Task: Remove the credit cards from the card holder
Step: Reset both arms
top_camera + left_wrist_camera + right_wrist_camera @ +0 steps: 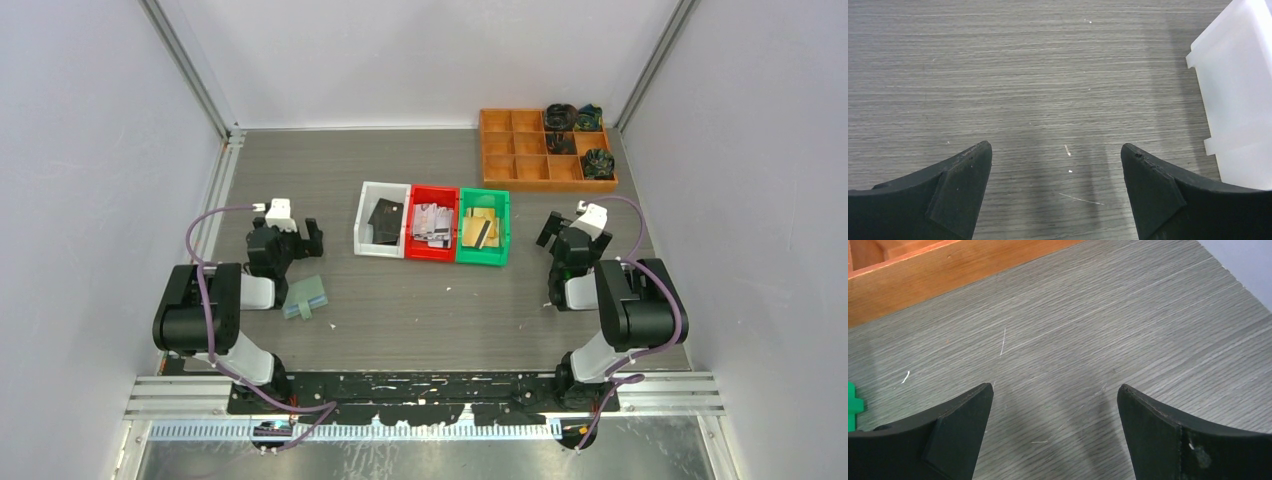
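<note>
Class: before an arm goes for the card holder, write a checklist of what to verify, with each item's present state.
1. Left gripper open, empty: ok.
2. Right gripper open, empty: ok.
3. Card holder in view, lying beside the left arm: ok.
4. Card holder unfolded: cannot tell.
5. A gripper over the card holder: not ok; both face bare table.

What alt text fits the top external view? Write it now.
A mint-green card holder lies by the open left end effector; the open right end effector sits opposite. Between them, a white bin, a red bin and a green bin hold cards.
</note>
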Action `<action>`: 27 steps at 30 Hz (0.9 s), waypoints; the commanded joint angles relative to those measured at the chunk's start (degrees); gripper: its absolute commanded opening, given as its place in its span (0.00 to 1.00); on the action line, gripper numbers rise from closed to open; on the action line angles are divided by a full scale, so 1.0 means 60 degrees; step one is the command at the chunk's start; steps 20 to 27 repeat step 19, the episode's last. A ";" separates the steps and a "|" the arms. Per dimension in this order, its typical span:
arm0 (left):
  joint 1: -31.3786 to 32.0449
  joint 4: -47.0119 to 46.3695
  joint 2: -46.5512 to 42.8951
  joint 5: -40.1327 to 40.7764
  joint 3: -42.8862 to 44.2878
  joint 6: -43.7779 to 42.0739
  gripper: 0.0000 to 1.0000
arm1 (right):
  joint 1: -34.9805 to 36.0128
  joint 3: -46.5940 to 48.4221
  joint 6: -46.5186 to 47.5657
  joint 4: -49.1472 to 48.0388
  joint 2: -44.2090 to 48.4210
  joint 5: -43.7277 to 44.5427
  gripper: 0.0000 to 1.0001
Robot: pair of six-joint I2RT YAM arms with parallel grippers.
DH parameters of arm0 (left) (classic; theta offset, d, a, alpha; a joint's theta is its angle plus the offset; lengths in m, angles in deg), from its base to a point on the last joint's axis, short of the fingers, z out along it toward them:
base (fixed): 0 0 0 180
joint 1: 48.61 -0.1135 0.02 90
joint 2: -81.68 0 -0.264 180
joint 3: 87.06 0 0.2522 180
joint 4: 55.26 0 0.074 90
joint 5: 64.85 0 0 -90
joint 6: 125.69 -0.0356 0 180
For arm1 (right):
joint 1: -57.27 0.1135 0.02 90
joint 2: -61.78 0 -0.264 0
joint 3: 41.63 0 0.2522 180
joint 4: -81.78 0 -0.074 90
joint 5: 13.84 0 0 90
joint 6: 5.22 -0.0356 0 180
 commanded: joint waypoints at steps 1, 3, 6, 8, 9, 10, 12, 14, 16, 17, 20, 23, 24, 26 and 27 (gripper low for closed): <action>-0.0003 -0.0154 -0.0224 0.0321 0.0086 -0.0251 1.00 | 0.0041 0.0137 -0.0007 -0.0300 0.0274 -0.0155 1.00; -0.0003 -0.0154 -0.0225 0.0322 0.0086 -0.0240 1.00 | 0.0037 0.0147 -0.0007 -0.0298 0.0260 -0.0148 0.99; -0.0003 -0.0154 -0.0225 0.0321 0.0086 -0.0247 1.00 | 0.0042 0.0136 -0.0007 -0.0292 0.0256 -0.0133 1.00; -0.0003 -0.0154 -0.0224 0.0322 0.0086 -0.0251 1.00 | 0.0035 0.0147 -0.0008 -0.0291 0.0248 -0.0133 1.00; -0.0003 -0.0154 -0.0221 0.0321 0.0086 -0.0247 1.00 | 0.0042 0.0139 -0.0014 -0.0304 0.0251 -0.0137 0.99; -0.0003 -0.0154 -0.0222 0.0321 0.0086 -0.0243 1.00 | 0.0043 0.0156 0.0007 -0.0305 0.0253 -0.0141 0.99; -0.0007 -0.0154 -0.0224 0.0318 0.0086 -0.0242 1.00 | 0.0039 0.0171 0.0009 -0.0280 0.0229 -0.0148 0.99; -0.0003 -0.0154 -0.0219 0.0321 0.0086 -0.0251 1.00 | 0.0035 0.0194 0.0008 -0.0251 0.0217 -0.0148 0.99; -0.0003 -0.0154 -0.0222 0.0329 0.0086 -0.0243 1.00 | 0.0040 0.0194 0.0010 -0.0244 0.0215 -0.0148 0.99; -0.0003 -0.0154 -0.0221 0.0324 0.0086 -0.0250 1.00 | 0.0033 0.0183 0.0008 -0.0254 0.0226 -0.0148 0.99; -0.0003 -0.0154 -0.0229 0.0323 0.0086 -0.0251 1.00 | 0.0040 0.0145 0.0008 -0.0292 0.0255 -0.0148 0.99; -0.0003 -0.0154 -0.0229 0.0323 0.0086 -0.0251 1.00 | 0.0040 0.0145 0.0008 -0.0292 0.0255 -0.0148 0.99; -0.0003 -0.0154 -0.0229 0.0323 0.0086 -0.0251 1.00 | 0.0040 0.0145 0.0008 -0.0292 0.0255 -0.0148 0.99; -0.0003 -0.0154 -0.0229 0.0323 0.0086 -0.0251 1.00 | 0.0040 0.0145 0.0008 -0.0292 0.0255 -0.0148 0.99; -0.0003 -0.0154 -0.0229 0.0323 0.0086 -0.0251 1.00 | 0.0040 0.0145 0.0008 -0.0292 0.0255 -0.0148 0.99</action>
